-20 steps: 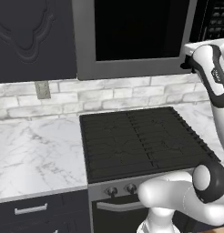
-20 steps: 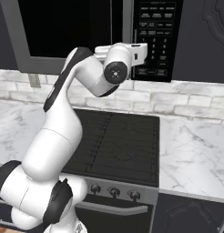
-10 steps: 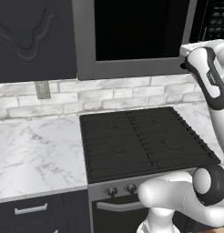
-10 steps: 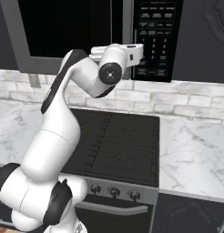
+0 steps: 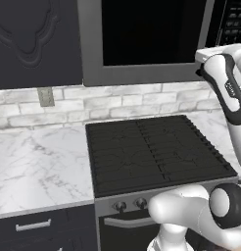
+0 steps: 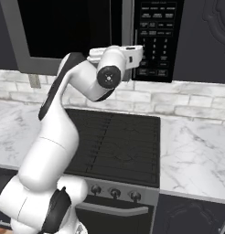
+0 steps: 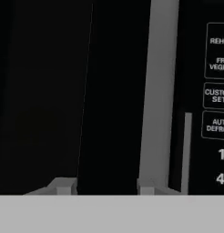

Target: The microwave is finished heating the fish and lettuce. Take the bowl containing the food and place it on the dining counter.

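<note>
The microwave [image 5: 147,41] sat built in above the black stove [image 5: 154,149], its grey metal frame closed around a black glass door [image 6: 68,27] so dark that nothing behind it could be made out. To the right of the door ran the black keypad panel [image 6: 155,39], with rows of small pale buttons.

The white arm [image 6: 64,132] rose from the near side of the stove and bent up toward the microwave. Its hand reached the right edge of the door, close by the grey strip that divides glass from keypad. In the hand view, the gripper [image 7: 104,185] pointed straight at that spot: the two finger tips [image 7: 63,185] stood apart, the left one before the dark glass and the right one at the foot of the grey door frame [image 7: 159,91]. A slim grey bar [image 7: 187,152] stood just to the right of that frame, beside the keypad labels and the digits 1 and 4. The fingers had the door's black handle between them, and I could not tell whether they touched the door.

White marble worktop [image 5: 39,166] with grey veins flanked the stove on both sides, backed by a pale brick wall [image 5: 117,103] with a small outlet plate [image 5: 44,96] on the left. Dark cabinets [image 5: 34,44] hung to the left of the microwave, and three knobs [image 6: 115,194] lined the stove's front.
</note>
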